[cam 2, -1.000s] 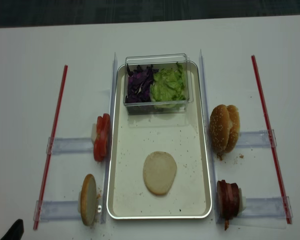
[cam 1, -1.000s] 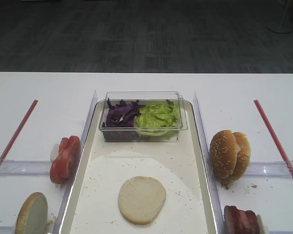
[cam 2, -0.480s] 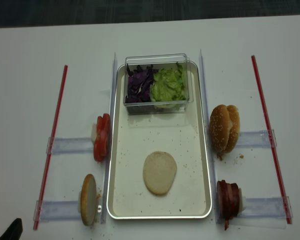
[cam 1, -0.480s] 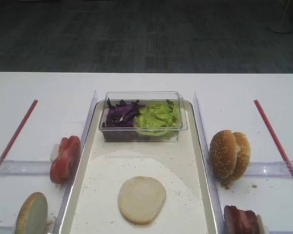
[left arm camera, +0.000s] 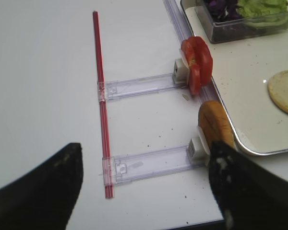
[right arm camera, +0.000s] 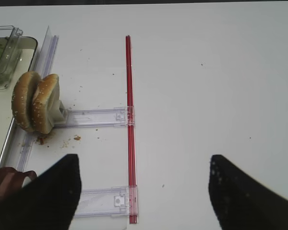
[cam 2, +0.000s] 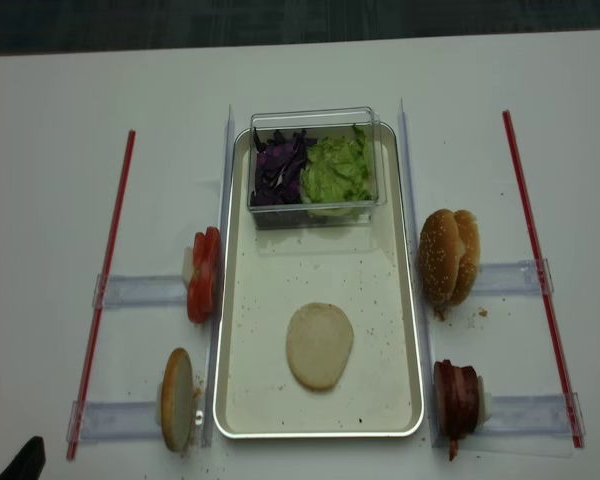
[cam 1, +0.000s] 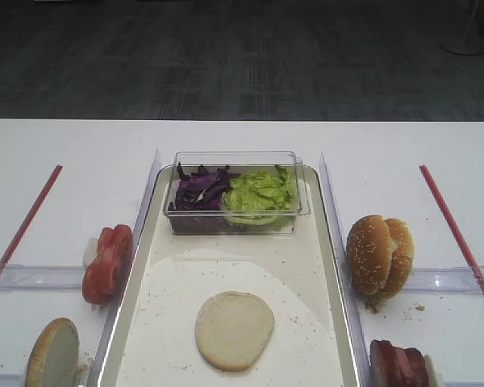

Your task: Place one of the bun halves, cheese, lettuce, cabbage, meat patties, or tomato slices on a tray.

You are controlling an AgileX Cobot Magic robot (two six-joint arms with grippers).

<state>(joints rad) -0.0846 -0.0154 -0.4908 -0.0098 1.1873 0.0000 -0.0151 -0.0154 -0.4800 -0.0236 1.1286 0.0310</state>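
With one flat bun half (cam 1: pixel 234 330) lying cut face up at lower centre of the tray (cam 1: pixel 327 266), placement looks done. Left tool (left arm camera: pixel 146 189) spread wide, empty, low over the counter (left arm camera: pixel 48 96). Right tool (right arm camera: pixel 144 191) likewise spread. Retract clear; avoid nudging the tomato slices (left arm camera: pixel 197 69).

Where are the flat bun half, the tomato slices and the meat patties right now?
flat bun half (cam 2: pixel 319 346): realsense high view, centre of its pale cut face.
tomato slices (cam 2: pixel 203 275): realsense high view, middle of the row.
meat patties (cam 2: pixel 457 397): realsense high view, middle of the stack.
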